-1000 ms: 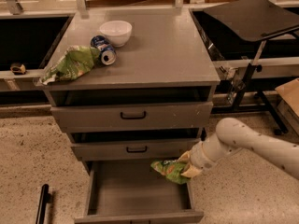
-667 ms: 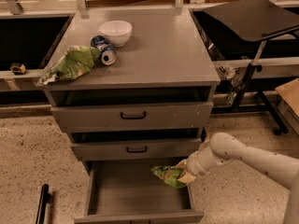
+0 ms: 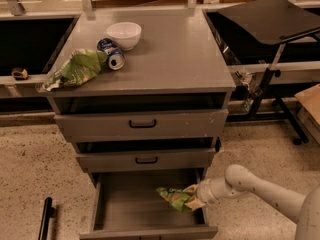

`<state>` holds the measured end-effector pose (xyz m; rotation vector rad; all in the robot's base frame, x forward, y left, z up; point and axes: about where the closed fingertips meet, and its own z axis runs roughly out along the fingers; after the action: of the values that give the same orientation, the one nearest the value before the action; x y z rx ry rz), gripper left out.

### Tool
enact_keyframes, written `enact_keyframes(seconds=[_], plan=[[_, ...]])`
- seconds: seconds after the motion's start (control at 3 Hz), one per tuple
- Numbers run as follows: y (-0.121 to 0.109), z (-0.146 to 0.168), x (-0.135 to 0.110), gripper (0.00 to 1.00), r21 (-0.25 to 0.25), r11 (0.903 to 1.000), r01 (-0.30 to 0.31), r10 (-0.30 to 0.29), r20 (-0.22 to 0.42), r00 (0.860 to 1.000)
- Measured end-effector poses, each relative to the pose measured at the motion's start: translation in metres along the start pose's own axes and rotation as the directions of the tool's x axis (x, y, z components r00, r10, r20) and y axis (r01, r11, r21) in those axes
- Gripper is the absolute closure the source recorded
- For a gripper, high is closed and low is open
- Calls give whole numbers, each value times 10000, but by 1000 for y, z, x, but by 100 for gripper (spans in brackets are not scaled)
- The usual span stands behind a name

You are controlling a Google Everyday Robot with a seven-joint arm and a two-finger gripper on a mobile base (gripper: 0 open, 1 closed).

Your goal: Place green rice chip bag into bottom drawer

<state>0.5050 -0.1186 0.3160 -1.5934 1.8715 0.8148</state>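
Green rice chip bag is low within bottom drawer, apparently being released by the gripper.

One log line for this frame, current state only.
phase: place | gripper: opening around green rice chip bag, low inside bottom drawer, image-right side | bottom drawer: open | green rice chip bag: not yet released
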Motion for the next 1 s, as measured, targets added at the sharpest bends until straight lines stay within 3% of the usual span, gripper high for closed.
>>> enact_keyframes(seconds=[1.0], plan=[[1,1,0,12,-24,10000,-25,25,3,10000]])
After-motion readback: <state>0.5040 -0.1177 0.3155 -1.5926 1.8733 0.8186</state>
